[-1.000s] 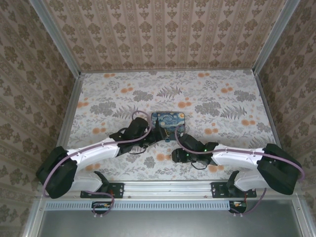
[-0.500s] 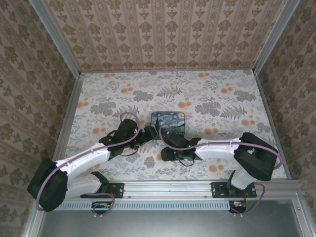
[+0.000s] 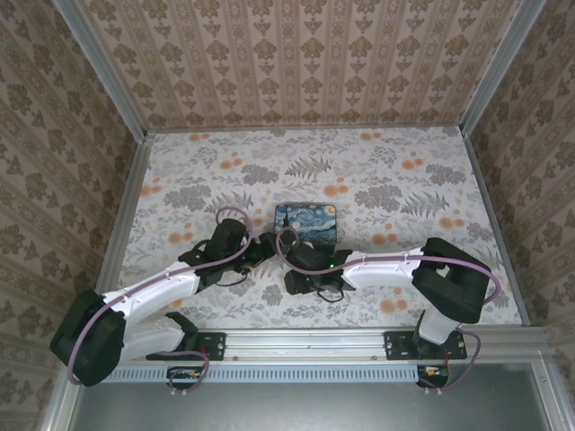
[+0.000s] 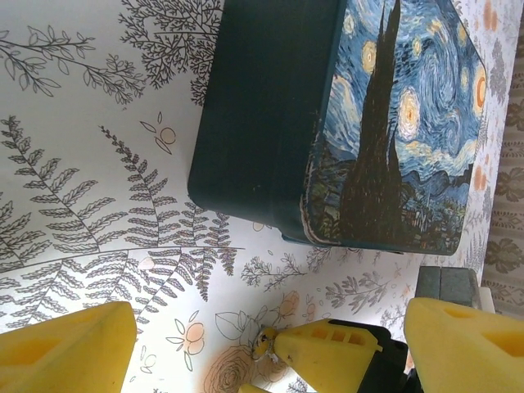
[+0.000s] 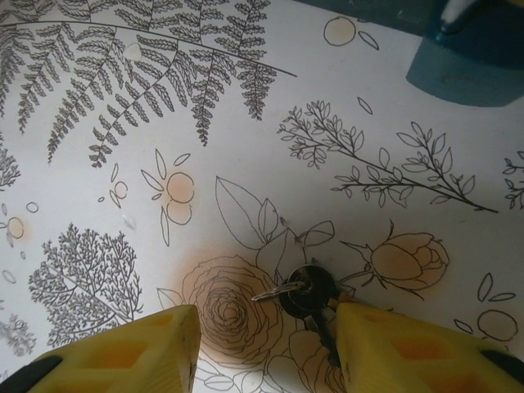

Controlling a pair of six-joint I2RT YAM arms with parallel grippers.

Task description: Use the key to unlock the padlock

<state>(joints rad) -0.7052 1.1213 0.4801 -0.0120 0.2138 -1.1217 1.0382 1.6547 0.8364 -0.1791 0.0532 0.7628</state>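
right gripper (image 5: 264, 332): jaws about half apart, low over the cloth, nothing clamped between the yellow fingers (image 5: 123, 356).
key (image 5: 305, 291): dark head on a ring, flat on the table between those fingers, right up against the one on the right side of the right wrist view; I cannot tell whether they touch.
left gripper (image 4: 266, 323): jaws spread wide and holding nothing, pointed at the cloth just in front of the tin.
between the left fingers: one yellow finger of the right gripper reaches in, with a small brass-yellow piece (image 4: 264, 342) at its tip.
padlock: cannot be made out for certain; the brass-yellow piece is too small to say whether it is the lock.
tin (image 4: 393, 123): blue swirl-painted lid, dark sides, closed, lying flat just beyond both grippers.
table (image 3: 395, 171): fern and rose print cloth; from above, the two arms meet near the middle, at the tin's near edge.
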